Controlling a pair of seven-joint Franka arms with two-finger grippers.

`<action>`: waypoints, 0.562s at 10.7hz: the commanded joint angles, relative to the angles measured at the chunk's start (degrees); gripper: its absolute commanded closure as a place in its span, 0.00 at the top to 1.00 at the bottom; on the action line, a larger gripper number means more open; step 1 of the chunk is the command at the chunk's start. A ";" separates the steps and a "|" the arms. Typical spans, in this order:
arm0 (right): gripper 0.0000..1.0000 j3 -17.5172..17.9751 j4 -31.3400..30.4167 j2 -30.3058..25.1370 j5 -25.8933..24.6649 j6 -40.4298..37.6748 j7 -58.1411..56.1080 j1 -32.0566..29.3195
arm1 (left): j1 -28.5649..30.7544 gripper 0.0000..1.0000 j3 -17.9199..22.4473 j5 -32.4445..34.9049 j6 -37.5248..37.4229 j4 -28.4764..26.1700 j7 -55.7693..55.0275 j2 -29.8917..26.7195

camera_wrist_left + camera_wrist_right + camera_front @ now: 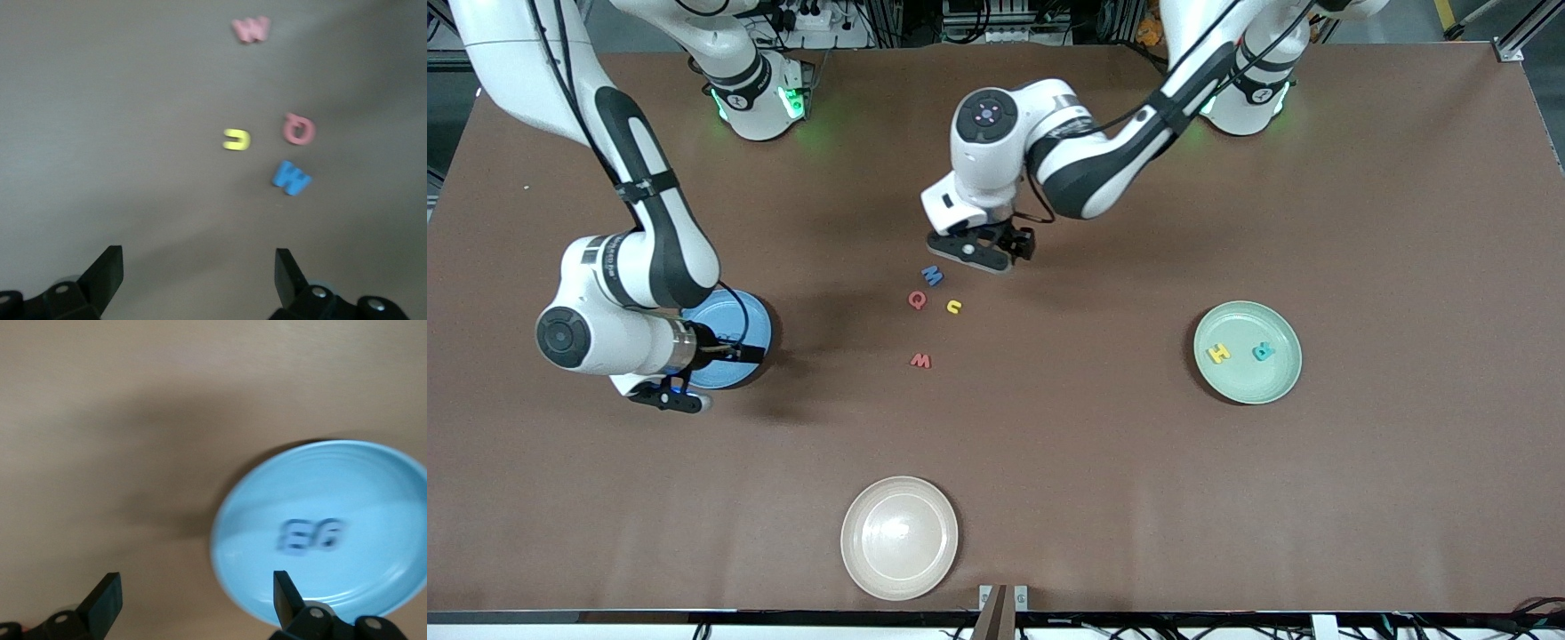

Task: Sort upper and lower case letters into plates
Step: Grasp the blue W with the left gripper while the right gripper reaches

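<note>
Sorting is half done: blue plate (pixel 734 342) near the table's right-arm edge holds two letters (pixel 312 537), green plate (pixel 1247 352) holds H (pixel 1217 353) and R (pixel 1263 351). Right gripper (pixel 665 398) hangs wide and empty beside the blue plate. Left gripper (pixel 983 250), wide and empty, hovers mid-table near the blue M (pixel 932 275); next it must descend and pinch it.

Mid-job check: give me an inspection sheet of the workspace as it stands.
Surface: brown table.
Job's things: blue M, red Q, yellow u, red w loose mid-table; yellow H, teal R in green plate; two blurred letters in blue plate.
Clutter: cream plate, empty.
Grippers: left gripper open over table beside M; right gripper open at the blue plate.
Cables: on arms, along the table's front edge and behind the table.
Surroundings: lab equipment behind the table.
</note>
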 commanded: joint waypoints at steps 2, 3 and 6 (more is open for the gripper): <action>1.00 4.09 8.72 5.59 0.67 -0.73 14.85 1.33 | -5.15 1.00 0.61 5.99 6.01 6.53 3.38 6.88; 1.00 4.18 10.04 6.90 0.49 -0.55 14.35 2.56 | -5.59 1.00 0.69 6.35 9.09 6.53 7.23 8.28; 1.00 6.29 17.94 12.88 0.49 0.85 23.61 5.30 | -10.05 1.00 6.20 6.17 14.21 7.23 15.60 10.49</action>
